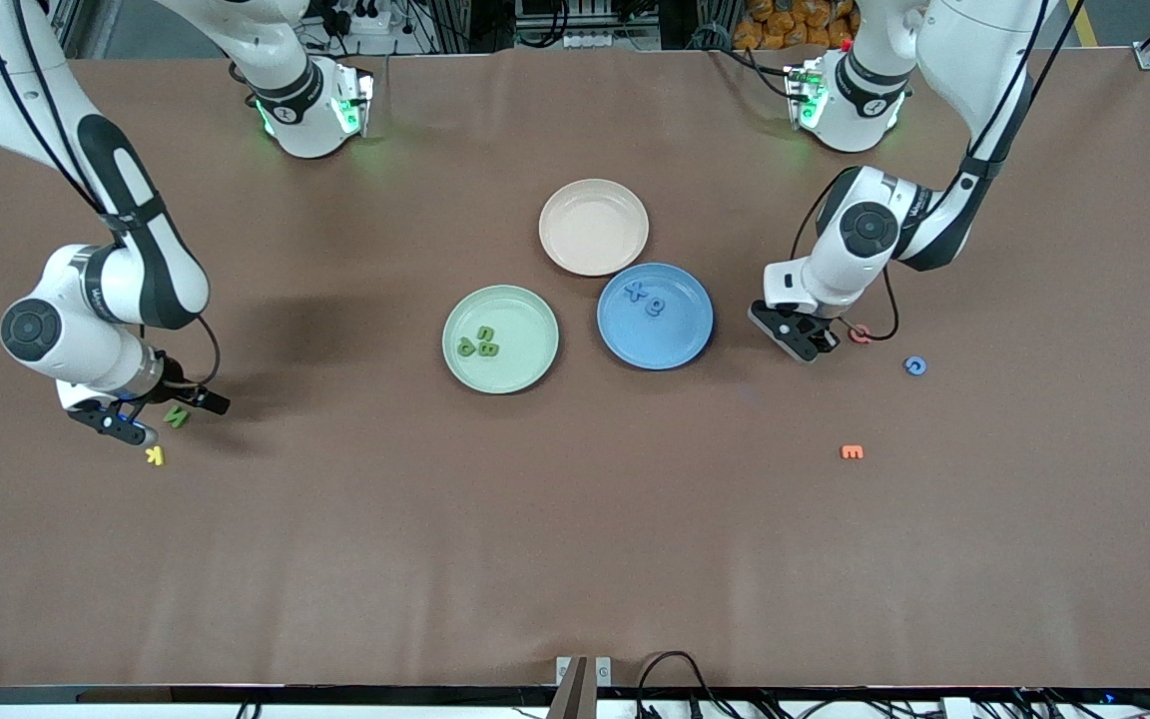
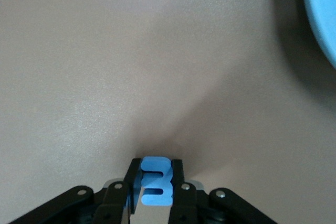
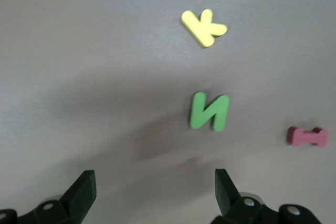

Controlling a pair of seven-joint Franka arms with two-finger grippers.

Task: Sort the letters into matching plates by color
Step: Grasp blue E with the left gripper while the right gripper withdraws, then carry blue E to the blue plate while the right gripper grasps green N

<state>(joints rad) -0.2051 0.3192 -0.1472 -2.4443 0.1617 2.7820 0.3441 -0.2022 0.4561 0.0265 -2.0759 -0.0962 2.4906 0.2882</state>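
Matte blue plate [image 1: 655,316] and green plate [image 1: 500,340] rest on a smooth brown cloth-like table cover [image 1: 575,539]

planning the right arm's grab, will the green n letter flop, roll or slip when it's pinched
The green N looks like a chunky, flat-lying slab, so it probably stays stiff and won't roll. It is tiny beside the green plate, so likely very light and easily nudged sideways. The right gripper, jaws wide open, hangs over the table just beside it; an off-centre pinch may twist it.

Green plate [image 1: 538,325] holds three green letters [image 1: 480,343] — blue plate [image 1: 690,325], two blue letters [image 1: 645,299].
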